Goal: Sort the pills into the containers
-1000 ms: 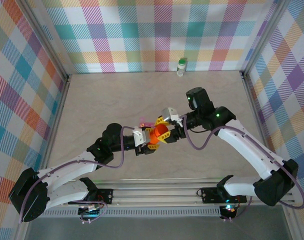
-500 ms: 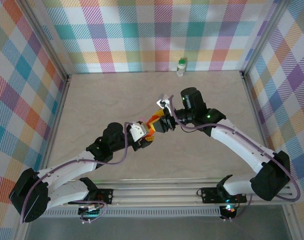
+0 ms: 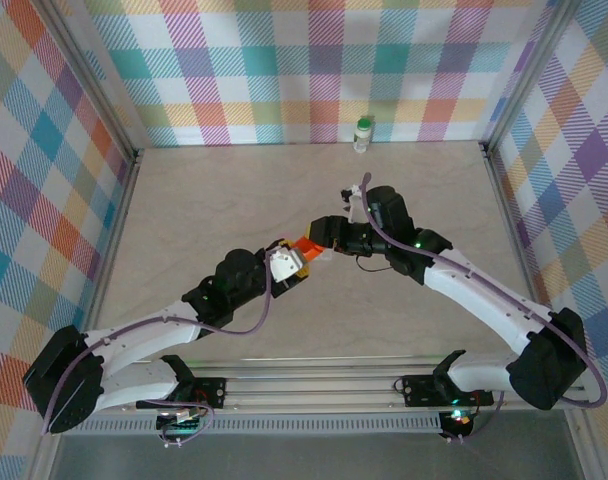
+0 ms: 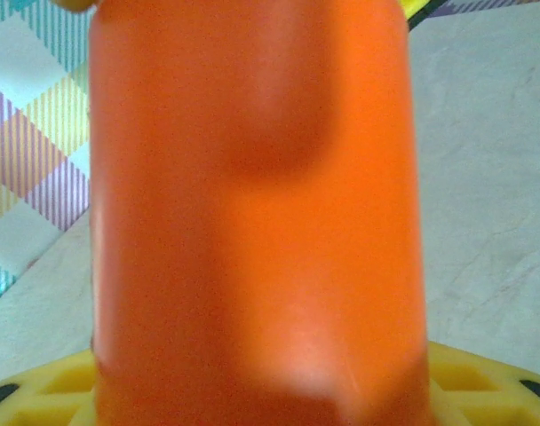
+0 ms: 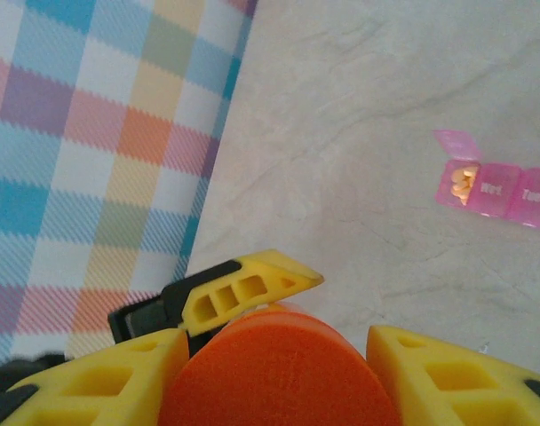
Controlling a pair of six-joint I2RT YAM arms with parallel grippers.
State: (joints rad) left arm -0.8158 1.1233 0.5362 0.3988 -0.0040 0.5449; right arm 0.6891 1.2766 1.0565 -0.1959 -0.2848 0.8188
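From above, take the orange vial [image 3: 307,246] as your marker. It hangs over the middle of the table [image 3: 204,200]. The left gripper [image 3: 297,260] takes it from the near-left and the right gripper [image 3: 322,240] meets its far-right end. The white bottle [image 3: 362,133] with its green cap stands well beyond the vial, against the back wall. At the left wrist, the vial is a smooth, glossy plastic cylinder, and the ribbed yellow pads [image 4: 48,395] are closed partway onto its sides, gripping it. At the right wrist, that claw's yellow fingers are likewise part-closed around the vial's flat round end. Beyond the vial to the right, the pink pill box [image 5: 492,186] lies on the marbled tabletop, see-through, with one lid up and pale pills [image 5: 465,183] inside. This looks like a cap twist or a handover. Hold one end firm, turn only about the vial's axis, and mind that slick plastic slips easily.
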